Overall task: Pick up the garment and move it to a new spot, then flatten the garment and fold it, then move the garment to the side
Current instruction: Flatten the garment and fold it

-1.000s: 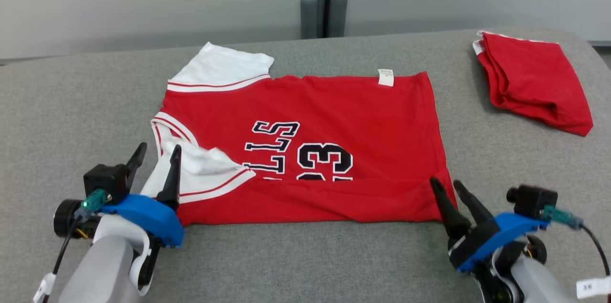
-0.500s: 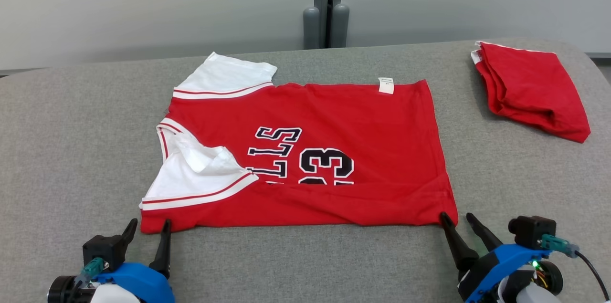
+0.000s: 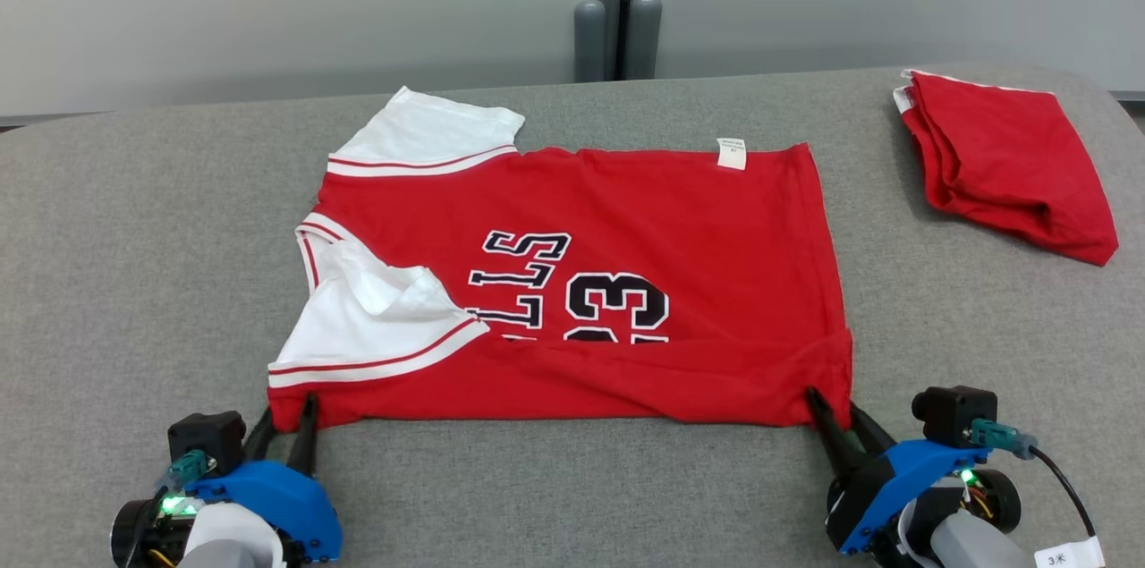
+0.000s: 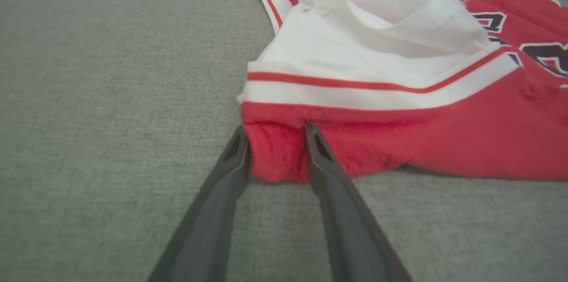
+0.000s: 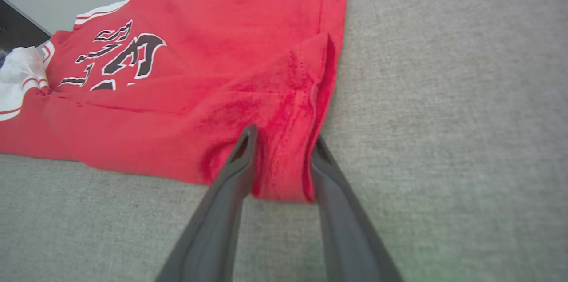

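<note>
End effectors (image 3: pixel 288 411) (image 3: pixel 830 402) low, astride garment (image 3: pixel 626 201) corners

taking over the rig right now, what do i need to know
Left gripper: fingers straddle the near left corner of the jersey; grip not clear.
Right gripper: same at the near right corner.
Done: jersey spread on the grey surface, near strip folded over.
Left: finish folding, move it aside.
A folded red garment lies at far right.
</note>
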Tool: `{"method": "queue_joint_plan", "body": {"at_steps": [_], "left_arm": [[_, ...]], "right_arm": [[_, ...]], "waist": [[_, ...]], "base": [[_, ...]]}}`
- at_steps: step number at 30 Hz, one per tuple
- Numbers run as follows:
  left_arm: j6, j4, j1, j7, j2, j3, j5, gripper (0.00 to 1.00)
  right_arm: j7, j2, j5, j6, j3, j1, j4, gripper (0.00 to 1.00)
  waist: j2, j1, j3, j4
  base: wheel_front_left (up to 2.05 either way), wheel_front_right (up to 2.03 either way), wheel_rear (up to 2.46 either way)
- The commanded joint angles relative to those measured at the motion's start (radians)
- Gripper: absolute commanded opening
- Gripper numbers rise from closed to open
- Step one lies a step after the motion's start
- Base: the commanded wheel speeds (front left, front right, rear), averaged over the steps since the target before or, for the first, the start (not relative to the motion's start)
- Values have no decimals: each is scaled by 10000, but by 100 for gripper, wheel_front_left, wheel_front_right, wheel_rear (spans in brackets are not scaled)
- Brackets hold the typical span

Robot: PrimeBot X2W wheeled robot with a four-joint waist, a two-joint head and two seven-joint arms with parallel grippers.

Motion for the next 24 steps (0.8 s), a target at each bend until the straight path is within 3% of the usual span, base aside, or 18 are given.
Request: {"method": "queue_joint_plan", "body": {"at_steps": [1,7,16,24], "left_arm": [[-59,32,-120,-66,1,-1,-79,0],[-74,-977,613,-69,-136,611,-218,0],[557,-3740,3312,-72,-477,1808,354,0],[870,-5289,4949,-73,-783,2086,693,0]], "right_arm": [[-113,-1,166,7,93,-2,63,0],[-358,-152,593,7,16,540,-392,0],[-381,-507,930,7,-55,2384,-2011,0],[214,-919,708,5,-765,3792,-3388,0]], "waist": [[-1,0,-105,4],[-1,0,-493,190],[-1,0,-1052,496],[-1,0,-1269,719]], "base": [[0,0,0],[0,0,0],[0,0,0],[0,0,0]]}}
